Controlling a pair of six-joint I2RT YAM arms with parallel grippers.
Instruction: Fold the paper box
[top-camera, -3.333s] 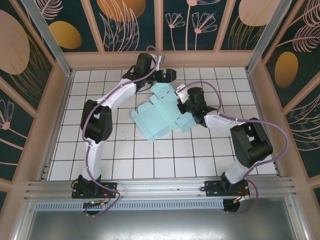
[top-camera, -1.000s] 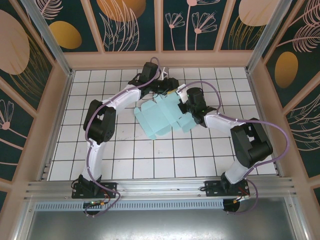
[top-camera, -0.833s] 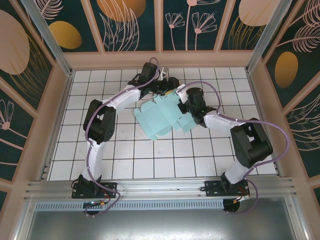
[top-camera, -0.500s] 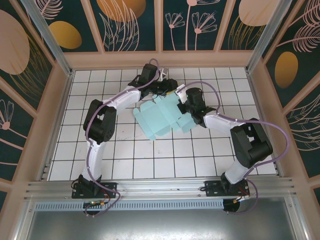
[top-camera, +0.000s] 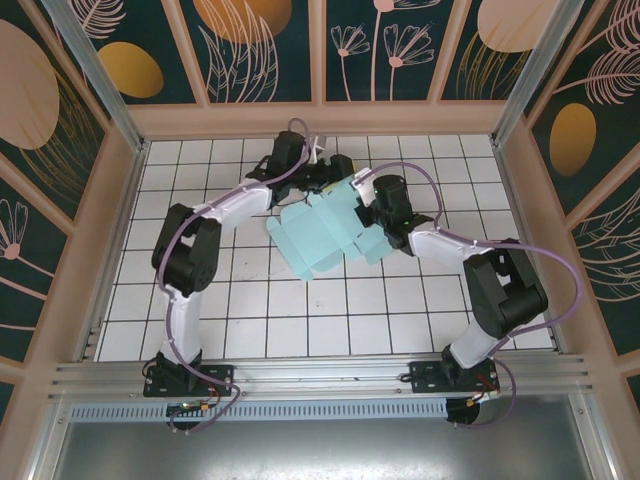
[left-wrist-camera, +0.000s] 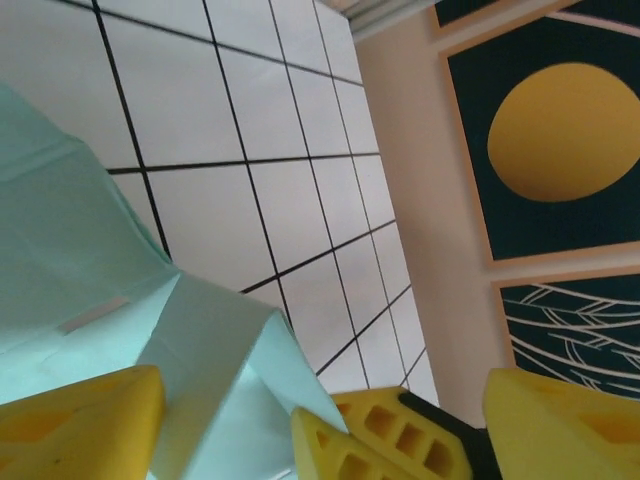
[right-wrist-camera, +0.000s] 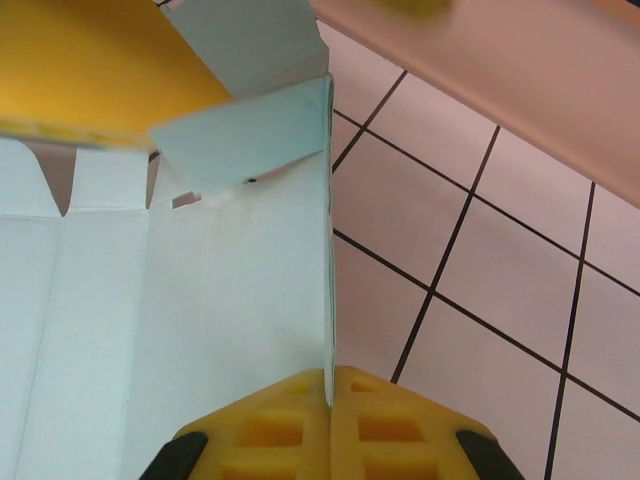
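The pale teal paper box (top-camera: 318, 236) lies partly folded on the tiled floor between both arms, its far-right flaps raised. My right gripper (top-camera: 366, 203) is shut on the upright edge of a box wall (right-wrist-camera: 250, 300), and its yellow fingertips (right-wrist-camera: 300, 420) pinch the thin card. My left gripper (top-camera: 338, 176) stands open at the box's far corner. Its fingers (left-wrist-camera: 80, 420) are spread wide around a raised flap (left-wrist-camera: 215, 370) without pinching it. The right gripper's finger (left-wrist-camera: 385, 435) shows beside that flap, and the left gripper's finger (right-wrist-camera: 90, 60) sits above a small folded tab (right-wrist-camera: 245, 140).
White tiles (top-camera: 250, 310) with dark grout cover the floor. A low pinkish wall (top-camera: 320, 118) runs along the back just behind both grippers, and side walls (top-camera: 112, 230) enclose the floor. Open tiles stretch in front of the box toward the arm bases (top-camera: 185, 375).
Since 3.3 s ago the sheet's far flaps have been lifted and the left gripper has come in over them. In the last half second the left elbow swung outward to the left; the box held still.
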